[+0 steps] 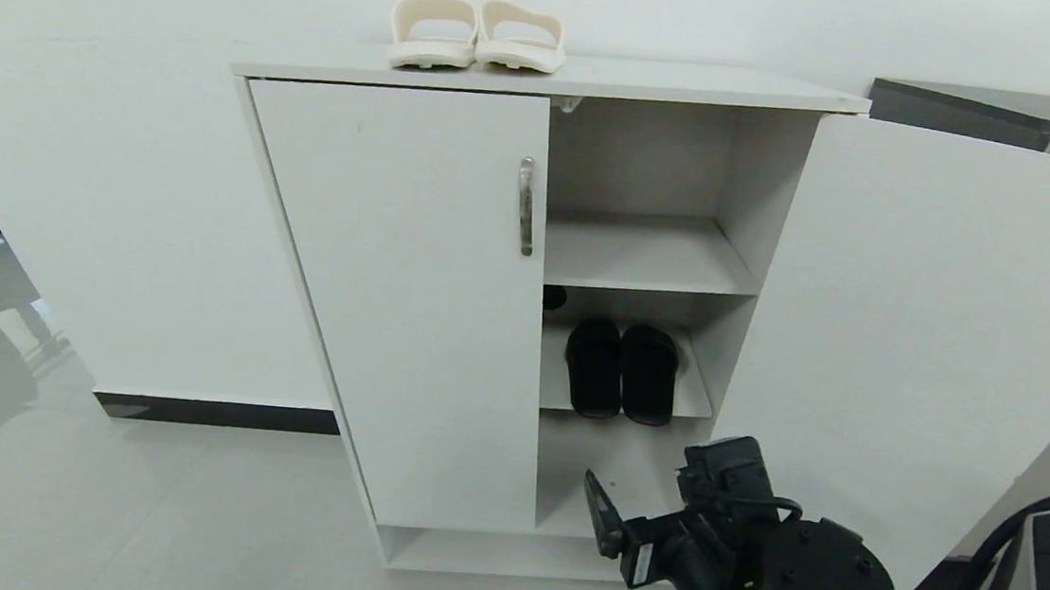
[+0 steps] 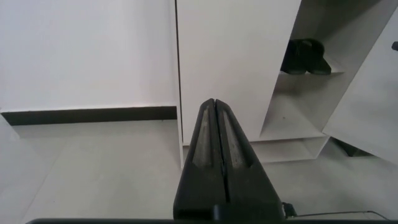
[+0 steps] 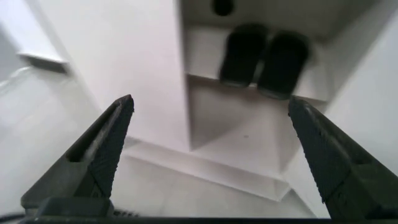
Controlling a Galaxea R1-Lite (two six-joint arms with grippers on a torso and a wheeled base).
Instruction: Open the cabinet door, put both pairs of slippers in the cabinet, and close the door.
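Nearest: right pincer (image 3: 210,101), low before the open compartment, jaws spread wide, nothing between them. Left pincer (image 2: 214,109), low over the floor (image 2: 93,168) and facing the cabinet's base, fingers pressed together, holding nothing.

Cabinet (image 1: 544,76): right door (image 1: 939,341) swung fully open; left door (image 1: 401,294) shut, metal handle (image 1: 525,205) at its inner edge. Black slippers (image 1: 621,370) side by side on the lower shelf (image 1: 696,400), toes inward. Upper shelf (image 1: 643,253) bare. Small dark round object (image 1: 553,296) at the back above the black pair; cannot tell what it is.

Farthest: cream slippers (image 1: 476,36) on the cabinet top, touching, near the wall.

Step, as judged: door opened, one pair stowed; the second pair is the job in hand. The next move calls for raising an arm well up to the cabinet top, gripping the cream pair (together or one at a time), bringing it down to a shelf, then swinging the right door shut.

Writing: none legible. Small pale label (image 1: 642,560) on the right wrist hardware, too small to read.
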